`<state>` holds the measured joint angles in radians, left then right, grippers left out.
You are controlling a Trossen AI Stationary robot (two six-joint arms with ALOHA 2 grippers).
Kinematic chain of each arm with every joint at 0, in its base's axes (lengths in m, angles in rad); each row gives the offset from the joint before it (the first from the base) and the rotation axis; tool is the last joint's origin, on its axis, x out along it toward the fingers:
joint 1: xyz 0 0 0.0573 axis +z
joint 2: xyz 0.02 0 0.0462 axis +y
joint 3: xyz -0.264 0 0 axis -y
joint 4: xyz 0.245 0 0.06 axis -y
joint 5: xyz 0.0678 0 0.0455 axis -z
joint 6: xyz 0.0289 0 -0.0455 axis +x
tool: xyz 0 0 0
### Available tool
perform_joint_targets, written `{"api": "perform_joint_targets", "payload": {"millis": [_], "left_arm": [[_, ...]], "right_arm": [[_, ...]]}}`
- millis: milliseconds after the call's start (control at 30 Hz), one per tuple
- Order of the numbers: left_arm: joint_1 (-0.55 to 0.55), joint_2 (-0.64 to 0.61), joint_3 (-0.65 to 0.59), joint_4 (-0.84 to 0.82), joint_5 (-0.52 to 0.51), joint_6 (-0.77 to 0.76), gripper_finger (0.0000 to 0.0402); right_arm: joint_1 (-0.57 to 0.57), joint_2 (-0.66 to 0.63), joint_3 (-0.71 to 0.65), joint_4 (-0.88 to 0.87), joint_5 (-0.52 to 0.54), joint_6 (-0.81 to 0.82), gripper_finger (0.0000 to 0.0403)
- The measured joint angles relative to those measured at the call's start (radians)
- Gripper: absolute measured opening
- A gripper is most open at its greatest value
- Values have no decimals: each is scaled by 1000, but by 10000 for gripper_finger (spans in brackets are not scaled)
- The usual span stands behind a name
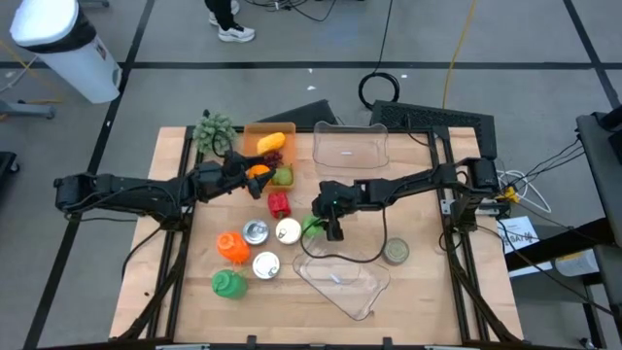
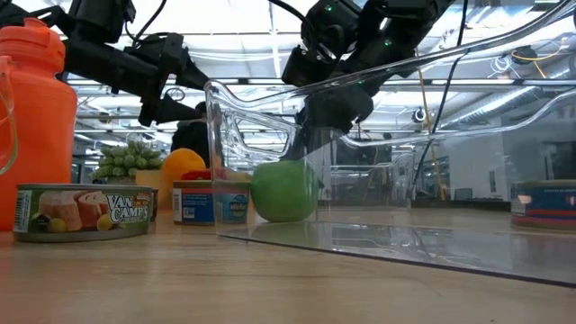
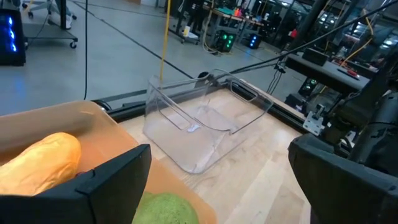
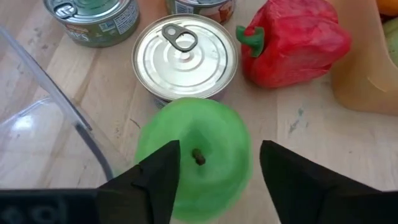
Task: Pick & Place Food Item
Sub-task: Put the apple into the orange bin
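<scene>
- My right wrist view shows the right gripper [image 4: 217,168] with its fingers straddling the green apple [image 4: 193,155], not visibly clamped; the apple lies on the table beside a pull-tab can [image 4: 185,53] and a red pepper [image 4: 295,40].
- The low view alone gives readable print: "VAN CAMP'S" on a can [image 2: 81,211].
- From overhead, the right gripper hides part of the apple.
- The left gripper [image 1: 255,178] is spread wide, empty, over the orange tray [image 1: 255,131].

A white bin [image 1: 68,49] stands on the floor beyond the table's far left corner, and a person's white shoes [image 1: 229,27] show at the far edge. A coiled black cable [image 1: 384,89] lies on the floor behind the table. Lit workstations [image 3: 233,37] fill the room behind.
</scene>
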<state>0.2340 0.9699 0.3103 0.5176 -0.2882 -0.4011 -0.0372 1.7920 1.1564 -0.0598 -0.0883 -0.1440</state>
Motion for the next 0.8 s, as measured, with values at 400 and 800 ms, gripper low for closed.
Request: {"api": "perform_joint_targets", "payload": {"millis": [400,800], "left_arm": [[0,0,0,-16,0,0,395],[0,0,0,-21,-1,-2,395]], "right_arm": [[0,0,0,-3,2,0,96],[0,-1,-1,4,2,-22,12]]}}
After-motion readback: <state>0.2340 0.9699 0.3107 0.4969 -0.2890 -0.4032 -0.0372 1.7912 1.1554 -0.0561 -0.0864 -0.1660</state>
